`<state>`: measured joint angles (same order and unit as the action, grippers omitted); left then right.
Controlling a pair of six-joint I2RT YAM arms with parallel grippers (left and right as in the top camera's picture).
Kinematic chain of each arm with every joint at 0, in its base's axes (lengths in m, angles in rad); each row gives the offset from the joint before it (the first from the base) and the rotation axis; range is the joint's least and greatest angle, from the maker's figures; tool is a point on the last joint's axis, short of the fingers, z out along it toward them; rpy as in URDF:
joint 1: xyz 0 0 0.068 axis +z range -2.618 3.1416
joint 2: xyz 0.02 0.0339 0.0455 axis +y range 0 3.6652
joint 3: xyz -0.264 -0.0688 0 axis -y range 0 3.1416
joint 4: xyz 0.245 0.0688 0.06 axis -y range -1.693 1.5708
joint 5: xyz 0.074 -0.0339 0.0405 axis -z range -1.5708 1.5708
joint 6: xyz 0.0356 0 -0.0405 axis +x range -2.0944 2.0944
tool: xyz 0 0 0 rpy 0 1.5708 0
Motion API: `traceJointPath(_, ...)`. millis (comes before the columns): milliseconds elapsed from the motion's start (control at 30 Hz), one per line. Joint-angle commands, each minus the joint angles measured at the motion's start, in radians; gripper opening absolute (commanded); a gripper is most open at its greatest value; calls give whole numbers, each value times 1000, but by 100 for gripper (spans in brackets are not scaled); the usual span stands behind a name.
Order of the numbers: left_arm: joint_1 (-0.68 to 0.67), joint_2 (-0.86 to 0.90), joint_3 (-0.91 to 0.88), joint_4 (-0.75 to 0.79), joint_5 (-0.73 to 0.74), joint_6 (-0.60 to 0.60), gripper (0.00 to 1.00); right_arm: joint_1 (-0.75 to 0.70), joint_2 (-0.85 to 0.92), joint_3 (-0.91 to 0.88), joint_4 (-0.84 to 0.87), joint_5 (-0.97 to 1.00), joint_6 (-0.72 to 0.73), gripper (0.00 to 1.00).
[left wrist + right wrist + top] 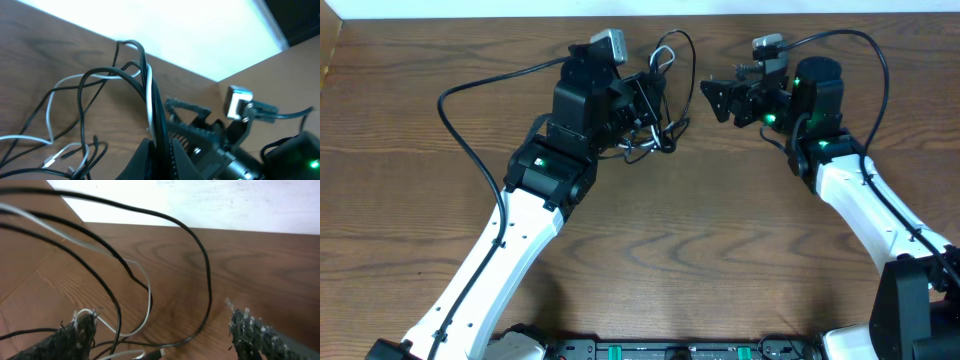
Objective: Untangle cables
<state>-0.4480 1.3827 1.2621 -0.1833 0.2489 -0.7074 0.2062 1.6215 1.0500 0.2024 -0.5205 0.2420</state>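
Observation:
The cables (663, 128) are a tangle of thin black cords and one white cord at the back middle of the table. One loop stands up toward the far edge. My left gripper (648, 108) is shut on a bundle of black and white cables (148, 95), which rise from between its jaws (160, 159). My right gripper (713, 102) faces the tangle from the right and is open. Its fingers (75, 336) stand wide apart with loose cable loops (206, 287) ahead of them, touching neither. A small plug end (156, 354) lies low ahead of them.
Thicker black cords wired to the arms arc over the wooden table (650, 250) at the left (470, 150) and the back right (865, 45). The table's far edge (720, 12) is just behind the tangle. The right arm's camera (238, 102) shows close by in the left wrist view.

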Motion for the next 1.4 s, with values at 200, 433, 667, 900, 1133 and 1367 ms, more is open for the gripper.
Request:
traceJointPath(200,-2,-10,14,93,23,-188,7,58,-3,18,40,-87,35,81)
traceJointPath(433,-2,-11,14,134,56,-314,8,61,34,18,32,-61,-10,80)
traceJointPath(667,-2,-11,14,149,160,-474,8,64,137,18,159,-80,-27,72)
traceJointPath(900,-2,-11,14,166,197,-510,8,68,211,18,237,-145,69,63)
traceJointPath(1133,0,-11,14,162,171,-372,8,57,207,18,239,-152,166,16)
traceJointPath(1367,28,-11,14,2,-95,-138,8,-73,92,18,80,-149,259,1)
